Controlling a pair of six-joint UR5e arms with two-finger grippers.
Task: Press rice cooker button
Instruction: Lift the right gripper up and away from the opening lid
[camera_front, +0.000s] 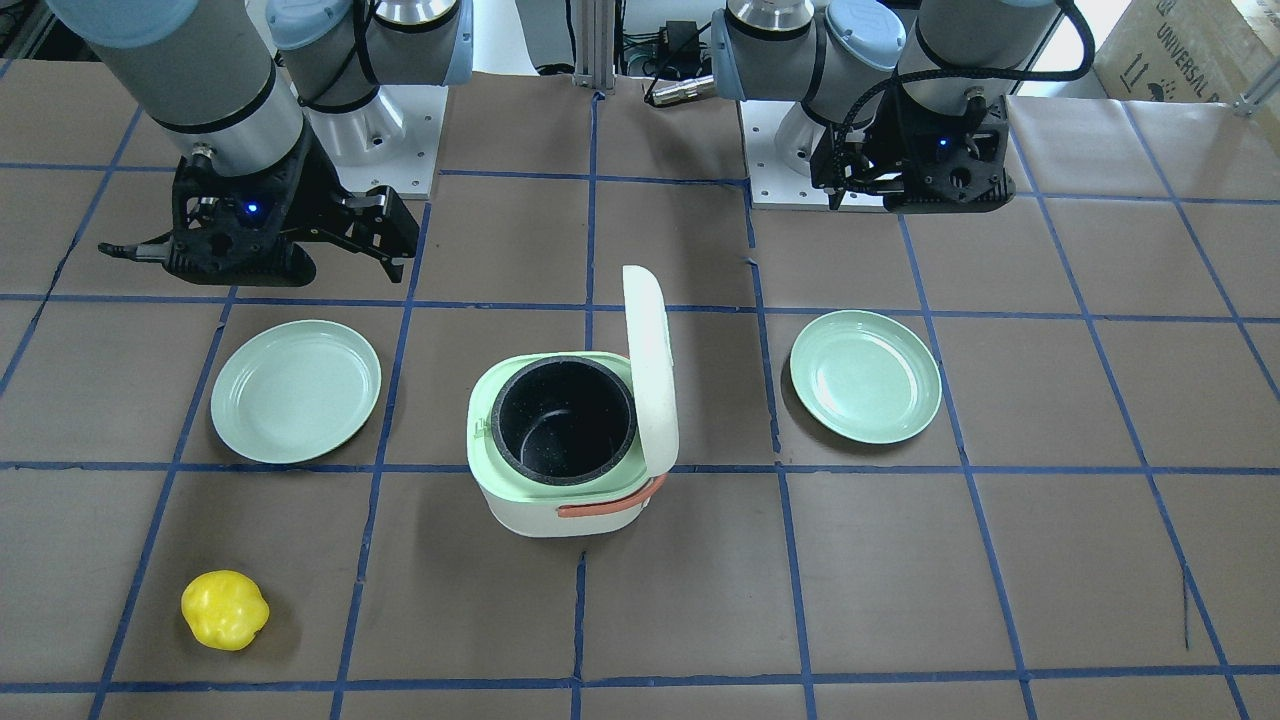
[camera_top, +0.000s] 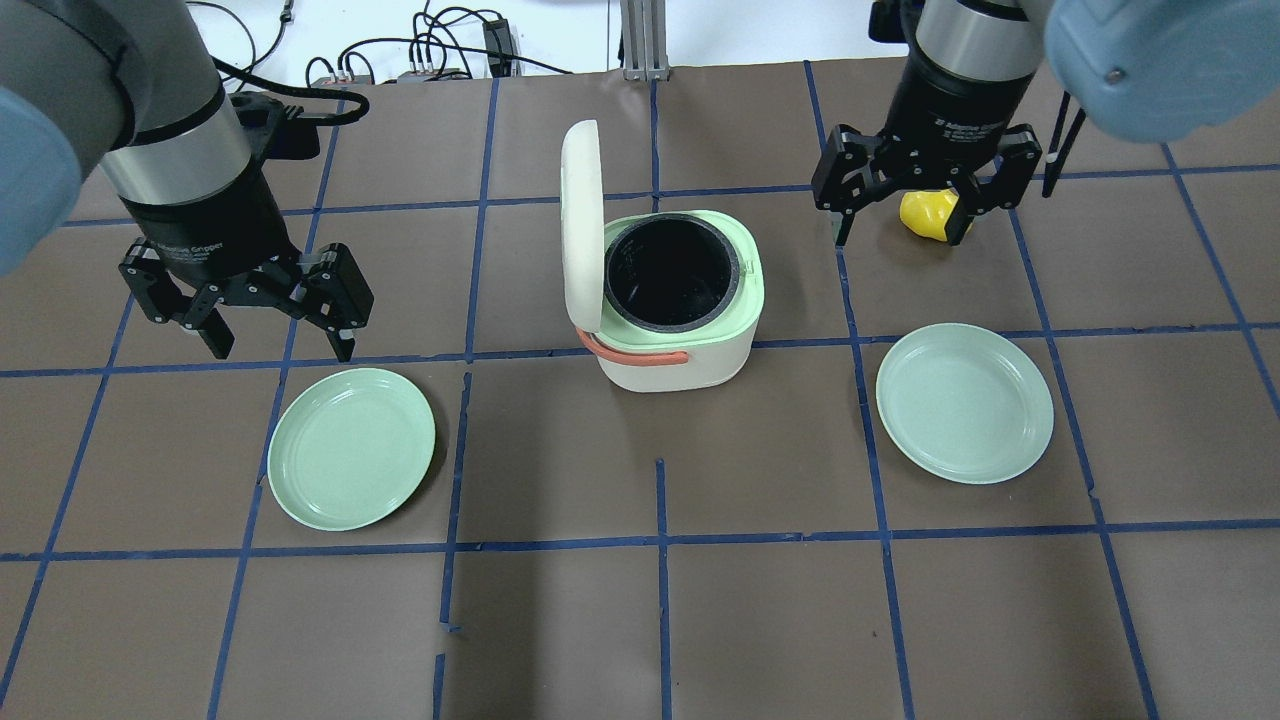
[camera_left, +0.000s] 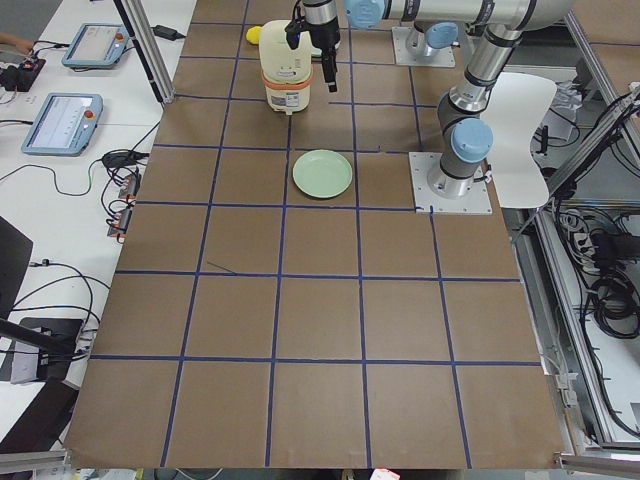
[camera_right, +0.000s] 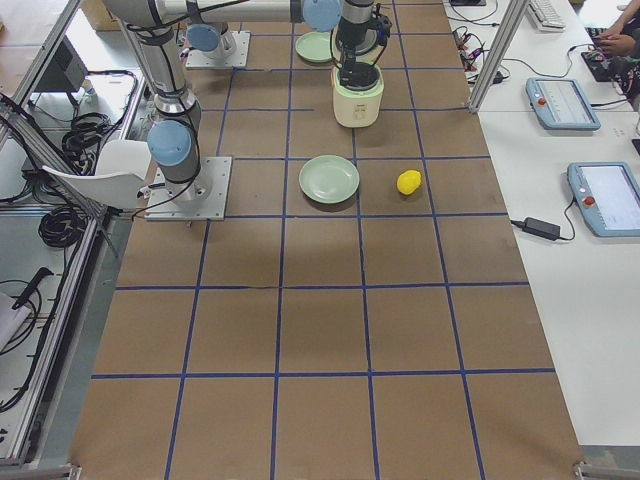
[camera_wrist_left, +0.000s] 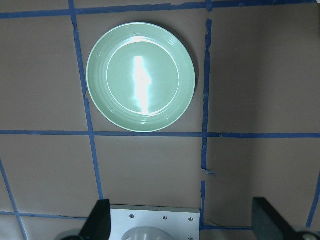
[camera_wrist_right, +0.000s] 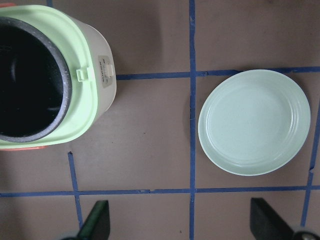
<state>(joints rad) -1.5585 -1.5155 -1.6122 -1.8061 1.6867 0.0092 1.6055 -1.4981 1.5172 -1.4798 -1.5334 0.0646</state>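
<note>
Plainly, the rice cooker (camera_top: 665, 262) is sitting near the middle of the table (camera_top: 760, 620), taking the overhead view as the clock face with 12 o'clock away from the robot. Its lid (camera_top: 582, 225) is standing open and upright on the 9 o'clock side, baring the black inner pot (camera_top: 672, 272) inside the pale green rim. The orange strap handle (camera_top: 640, 355) is lying along the 6 o'clock side. In the right wrist view a small pale panel (camera_wrist_right: 104, 72) is showing on the 3 o'clock face, too small to read.

The left gripper (camera_top: 281, 345) is hovering at 9 o'clock of the cooker, well apart from it, with its fingers spread wide and gripping nothing. The right gripper (camera_top: 900, 232) is hanging at 2 o'clock of the cooker, likewise spread and holding nothing.

One green plate (camera_top: 351, 448) is lying at 8 o'clock of the cooker, just beyond the left gripper's fingertips. A second plate (camera_top: 964, 402) is lying at 4 o'clock. A lumpy yellow object (camera_front: 225, 609) is resting at 2 o'clock, partly hidden behind the right gripper in the overhead view.
</note>
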